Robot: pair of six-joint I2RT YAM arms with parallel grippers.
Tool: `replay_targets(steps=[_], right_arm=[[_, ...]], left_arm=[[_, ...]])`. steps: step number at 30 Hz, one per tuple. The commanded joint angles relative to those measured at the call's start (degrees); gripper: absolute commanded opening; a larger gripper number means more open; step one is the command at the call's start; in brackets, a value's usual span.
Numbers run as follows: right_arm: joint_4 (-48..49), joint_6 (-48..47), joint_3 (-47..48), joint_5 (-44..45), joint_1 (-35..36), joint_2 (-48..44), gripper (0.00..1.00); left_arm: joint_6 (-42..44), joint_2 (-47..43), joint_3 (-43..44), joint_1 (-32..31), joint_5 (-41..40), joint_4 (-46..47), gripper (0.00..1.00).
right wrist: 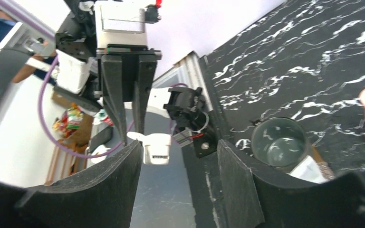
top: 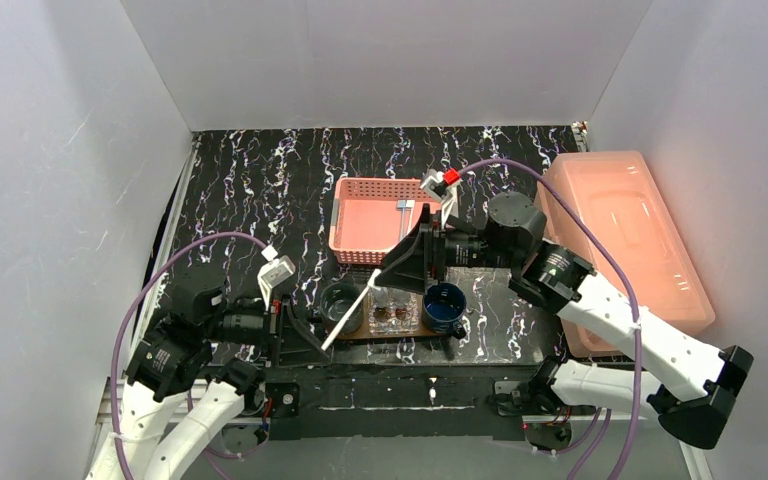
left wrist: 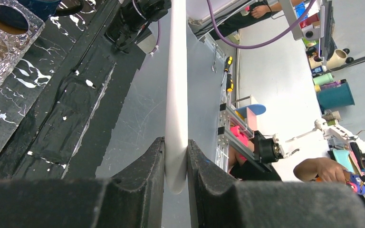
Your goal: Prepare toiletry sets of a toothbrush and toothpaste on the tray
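A white toothbrush [top: 360,308] slants up from my left gripper [top: 305,335], which is shut on the handle's end [left wrist: 176,142]. The brush head [right wrist: 157,148] hangs between the fingers of my right gripper [right wrist: 178,159], close to the left finger; that gripper [top: 405,262] stands open and its jaws do not close on the head. Below the brush lies the dark wooden tray [top: 410,334] with three cups on it. A small pale item [top: 403,205] lies in the pink basket; I cannot tell whether it is toothpaste.
On the tray stand a dark glass cup [top: 342,303], a clear square glass [top: 392,312] and a blue cup [top: 444,305]. A pink perforated basket [top: 355,222] sits behind them. A large pink lidded box [top: 625,240] stands at the right. White walls enclose the table.
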Motion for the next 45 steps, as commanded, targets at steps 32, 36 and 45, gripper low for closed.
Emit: replay_targets(steps=[32, 36, 45], right_arm=[[11.9, 6.46, -3.39, -14.11, -0.32, 2.87, 0.15], [12.24, 6.91, -3.95, -14.24, -0.32, 2.36, 0.06], [7.64, 5.08, -3.22, -13.33, -0.32, 1.29, 0.01]], left_arm=[[4.12, 2.03, 1.66, -3.02, -0.33, -2.26, 0.0], [4.41, 2.54, 2.17, -3.02, -0.84, -2.79, 0.21], [4.77, 4.29, 4.19, -3.01, -4.05, -3.84, 0.79]])
